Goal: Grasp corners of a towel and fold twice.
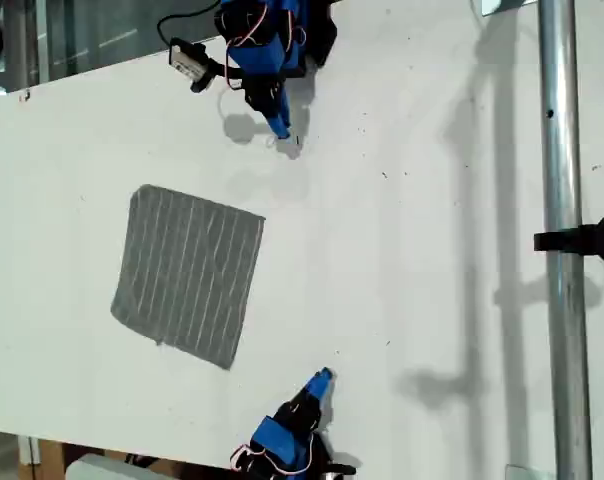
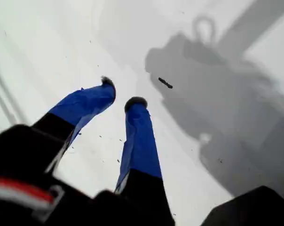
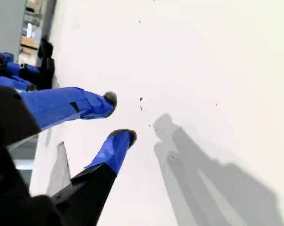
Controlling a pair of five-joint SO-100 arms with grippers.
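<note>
Trouble seemed likeliest at the pick-up: the towel (image 1: pixel 187 275) lay flat and unfolded on the white table (image 1: pixel 432 200), so jaws closing on a thin corner (image 1: pixel 262 215) could have skidded off or bunched the cloth, and uneven lifts would probably have skewed the fold. My first gripper (image 2: pixel 122 92) and my second gripper (image 3: pixel 119 117) each had their jaws slightly apart over bare table, holding nothing. Two blue arms stood on opposite sides of the towel, both clear of it. No container was in view
</note>
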